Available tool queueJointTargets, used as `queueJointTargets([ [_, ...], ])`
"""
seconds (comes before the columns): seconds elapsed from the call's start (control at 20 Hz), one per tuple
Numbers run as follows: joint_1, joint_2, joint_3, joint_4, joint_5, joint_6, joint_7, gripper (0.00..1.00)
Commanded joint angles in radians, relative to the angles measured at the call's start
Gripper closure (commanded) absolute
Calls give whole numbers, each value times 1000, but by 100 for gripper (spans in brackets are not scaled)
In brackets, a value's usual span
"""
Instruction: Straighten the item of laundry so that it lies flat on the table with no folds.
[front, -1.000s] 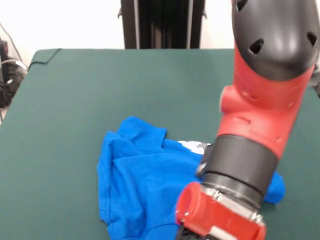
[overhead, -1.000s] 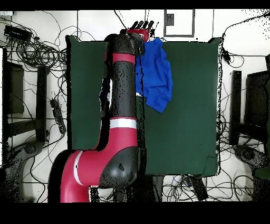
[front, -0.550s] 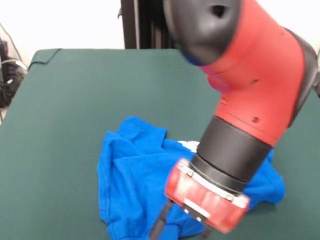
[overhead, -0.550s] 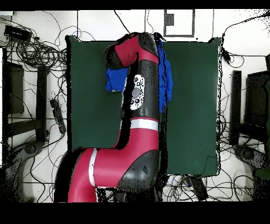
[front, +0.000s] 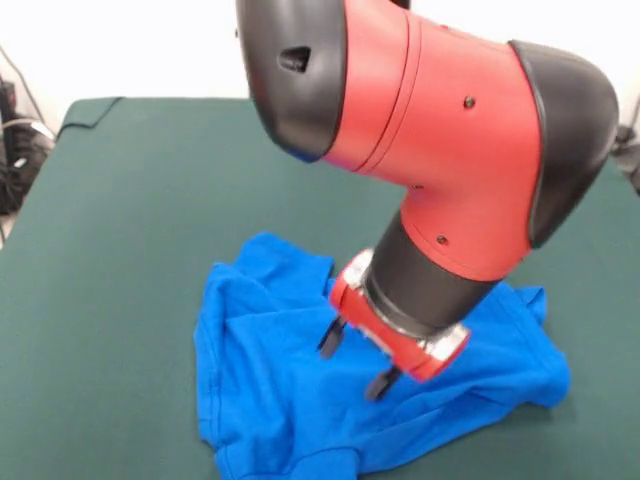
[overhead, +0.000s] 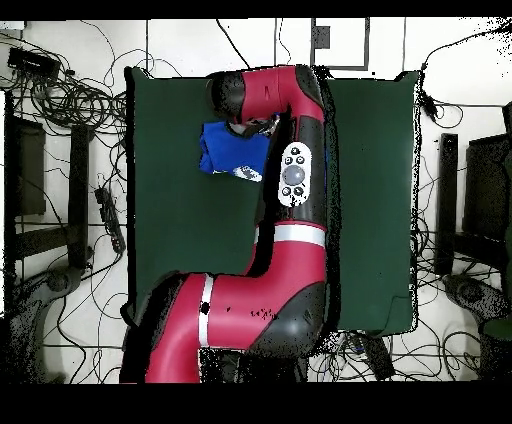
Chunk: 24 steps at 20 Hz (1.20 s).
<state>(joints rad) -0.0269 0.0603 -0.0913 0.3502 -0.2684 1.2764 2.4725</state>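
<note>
T-shirt (front: 290, 390), bright blue, lies rumpled with folds on the green counter (front: 120, 220), near its front edge. My fingers (front: 332, 338) hang spread apart just above it, gripping nothing.

One blue T-shirt (front: 280, 370) is out there, crumpled, the only garment on view. One green table (front: 150, 180) sits under it. One red and black arm (front: 440, 150) comes in from twelve o'clock in the front view, carrying one gripper (front: 357, 362) with two dark fingers (front: 331, 340) showing, spread apart, over the shirt. Around the table in the overhead view, tangled cables (overhead: 70, 95), too many to count.
</note>
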Motion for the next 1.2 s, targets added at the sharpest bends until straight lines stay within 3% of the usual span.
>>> queueJointTargets([
  [0.05,26,94,190,40,118,443,-297,0],
  [0.1,22,103,207,32,137,529,-280,0],
  [0.3,16,110,245,44,164,636,-248,0],
  [0.75,11,115,294,124,206,615,-209,0],
  [0.95,14,114,305,155,216,544,-190,0],
  [1.05,17,101,298,193,218,451,-183,0],
  [1.2,25,45,281,313,214,195,-157,0],
])
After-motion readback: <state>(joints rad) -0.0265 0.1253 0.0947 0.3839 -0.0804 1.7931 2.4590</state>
